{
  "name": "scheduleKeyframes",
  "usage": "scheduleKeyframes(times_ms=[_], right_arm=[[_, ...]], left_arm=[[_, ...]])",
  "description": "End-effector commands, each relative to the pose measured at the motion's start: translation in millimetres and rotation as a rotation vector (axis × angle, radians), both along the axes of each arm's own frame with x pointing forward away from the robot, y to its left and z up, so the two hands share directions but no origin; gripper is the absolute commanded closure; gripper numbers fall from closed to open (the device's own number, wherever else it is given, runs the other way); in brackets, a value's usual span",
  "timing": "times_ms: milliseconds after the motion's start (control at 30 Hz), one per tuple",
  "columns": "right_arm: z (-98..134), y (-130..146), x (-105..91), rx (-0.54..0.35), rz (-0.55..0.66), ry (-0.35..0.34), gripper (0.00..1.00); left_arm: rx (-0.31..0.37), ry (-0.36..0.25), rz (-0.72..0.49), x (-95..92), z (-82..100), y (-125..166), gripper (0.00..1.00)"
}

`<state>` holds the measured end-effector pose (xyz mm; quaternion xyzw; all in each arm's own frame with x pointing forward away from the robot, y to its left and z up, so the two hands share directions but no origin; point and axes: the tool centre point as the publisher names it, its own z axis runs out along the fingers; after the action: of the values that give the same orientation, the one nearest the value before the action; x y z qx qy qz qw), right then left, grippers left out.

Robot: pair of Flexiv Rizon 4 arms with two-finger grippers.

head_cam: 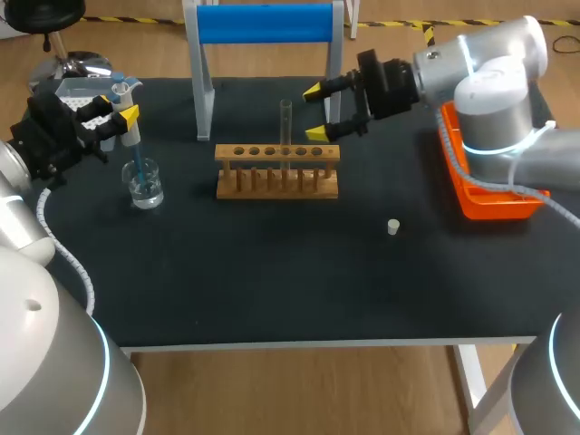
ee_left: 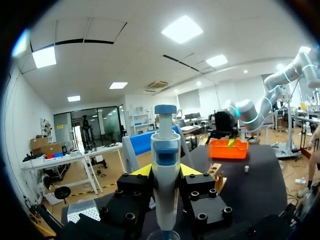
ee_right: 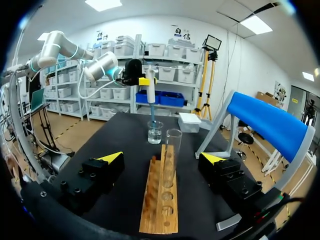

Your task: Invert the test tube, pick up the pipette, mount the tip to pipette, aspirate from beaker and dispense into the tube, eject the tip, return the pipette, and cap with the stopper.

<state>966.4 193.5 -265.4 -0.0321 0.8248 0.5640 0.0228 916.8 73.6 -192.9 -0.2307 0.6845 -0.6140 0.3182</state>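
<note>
Head view, nearest first: a small white stopper (head_cam: 393, 227) is seen lying on the black worktop (head_cam: 272, 281). Farther off, a blue tip (head_cam: 138, 163) is dipped into the clear glass beaker (head_cam: 145, 186), and the white-and-blue pipette (head_cam: 125, 95) above it is pinched by the left claw (head_cam: 122, 111). Beyond, the clear glass test tube (head_cam: 286, 127) is stood upright in the wooden rack (head_cam: 276, 172), flanked by the wide-spread right claw (head_cam: 315, 112), untouched. A skewed lift could tip the beaker. Liquid drawn cannot be made out.

pipette (head_cam: 132, 136) white/blue, upright, in left claw (head_cam: 123, 104) | tip (head_cam: 139, 168) blue, dipped in beaker (head_cam: 145, 190) | beaker clear, holds liquid | test tube (head_cam: 285, 136) clear, upright in wooden rack (head_cam: 276, 174) | stopper (head_cam: 393, 227) small, pale, alone on tabletop (head_cam: 272, 281)
</note>
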Motion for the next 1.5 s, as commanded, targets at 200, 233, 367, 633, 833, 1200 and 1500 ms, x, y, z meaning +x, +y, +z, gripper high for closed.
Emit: scheduleKeyframes(times_ms=[200,233,367,633,833,1200,1500], right_arm=[[-12.6,15.1,5.2,-0.031,-0.017,0.011,0.00],[-13.4,17.1,5.7,-0.048,-0.016,0.008,0.00],[-15.4,24.8,8.6,-0.077,-0.006,0.010,0.00],[-21.3,36.0,18.5,-0.130,-0.006,0.006,0.00],[-28.8,43.6,22.8,-0.166,-0.007,0.007,0.00],[-40.2,51.0,26.3,-0.222,-0.005,-0.020,0.00],[-44.3,53.1,29.0,-0.239,0.015,-0.036,0.00]], left_arm=[[0.000,0.001,0.000,0.2,0.4,-0.3,1.00],[0.000,0.001,0.000,0.2,0.4,-0.3,1.00],[0.000,0.001,0.000,0.2,0.4,-0.3,1.00],[0.000,0.001,0.000,0.2,0.4,-0.3,1.00],[0.000,0.001,0.000,0.2,0.4,-0.3,1.00],[0.000,0.001,0.000,0.2,0.4,-0.3,1.00],[0.000,0.001,0.000,0.2,0.4,-0.3,1.00]])
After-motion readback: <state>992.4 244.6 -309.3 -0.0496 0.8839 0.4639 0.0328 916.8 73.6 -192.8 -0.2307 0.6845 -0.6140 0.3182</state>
